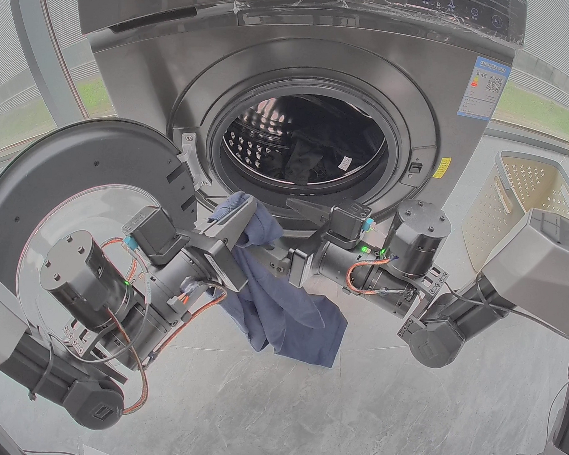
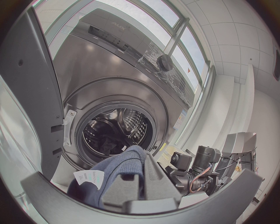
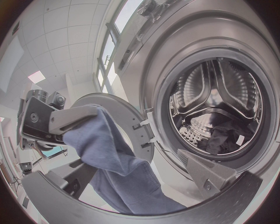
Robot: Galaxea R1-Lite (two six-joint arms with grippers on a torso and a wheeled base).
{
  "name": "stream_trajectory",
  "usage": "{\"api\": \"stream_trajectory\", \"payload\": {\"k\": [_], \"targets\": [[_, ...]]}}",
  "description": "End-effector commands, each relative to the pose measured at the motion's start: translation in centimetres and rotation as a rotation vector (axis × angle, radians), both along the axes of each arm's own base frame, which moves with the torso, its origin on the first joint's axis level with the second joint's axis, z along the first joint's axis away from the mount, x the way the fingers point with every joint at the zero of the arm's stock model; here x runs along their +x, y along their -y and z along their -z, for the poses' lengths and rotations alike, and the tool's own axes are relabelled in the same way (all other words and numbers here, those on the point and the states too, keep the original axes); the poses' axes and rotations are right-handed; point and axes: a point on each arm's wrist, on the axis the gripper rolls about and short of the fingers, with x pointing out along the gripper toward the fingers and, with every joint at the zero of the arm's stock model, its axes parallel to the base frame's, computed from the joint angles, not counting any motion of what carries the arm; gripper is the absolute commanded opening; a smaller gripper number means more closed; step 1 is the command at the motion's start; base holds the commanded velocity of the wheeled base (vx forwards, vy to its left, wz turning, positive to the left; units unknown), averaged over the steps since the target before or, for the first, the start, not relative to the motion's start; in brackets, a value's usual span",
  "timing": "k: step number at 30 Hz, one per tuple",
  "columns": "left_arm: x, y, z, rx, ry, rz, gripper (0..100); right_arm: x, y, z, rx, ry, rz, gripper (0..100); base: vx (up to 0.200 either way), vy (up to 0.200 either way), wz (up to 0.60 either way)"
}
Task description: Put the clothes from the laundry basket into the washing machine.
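Clothes: a soft blue knit garment point(image 1: 282, 313) is clamped in the left gripper point(image 1: 235, 219) and draped before the washing machine point(image 1: 327, 60); dark crumpled clothes point(image 1: 306, 158) are seen inside its perforated steel drum; the right gripper point(image 1: 291, 231) is held open alongside.

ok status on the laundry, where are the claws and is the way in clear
Left claw shut on blue garment, below the drum mouth. Right claw open beside it. Door swung open, dark clothes inside, nothing blocking.
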Motion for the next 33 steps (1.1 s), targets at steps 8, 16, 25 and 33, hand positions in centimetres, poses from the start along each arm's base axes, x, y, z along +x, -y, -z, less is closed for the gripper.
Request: {"api": "stream_trajectory", "payload": {"k": [8, 16, 25, 33], "targets": [[0.4, 0.0, 0.1, -0.002, -0.004, -0.010, 0, 0.0, -0.4, -0.5, 0.019, 0.030, -0.024, 0, 0.000, 0.000, 0.00], [0.7, -0.2, -0.1, -0.008, 0.003, -0.023, 0, -1.0, 0.7, -1.4, 0.020, 0.037, -0.017, 0, 0.000, 0.000, 0.00], [0.7, -0.3, -0.1, -0.009, 0.005, -0.027, 0, -3.0, 2.2, -2.0, 0.002, 0.020, 0.003, 0, 0.000, 0.000, 0.00], [0.7, -0.2, 0.0, -0.005, 0.002, -0.020, 0, -4.1, 2.9, -1.7, -0.003, -0.013, 0.043, 0, 0.000, 0.000, 0.00]]}}
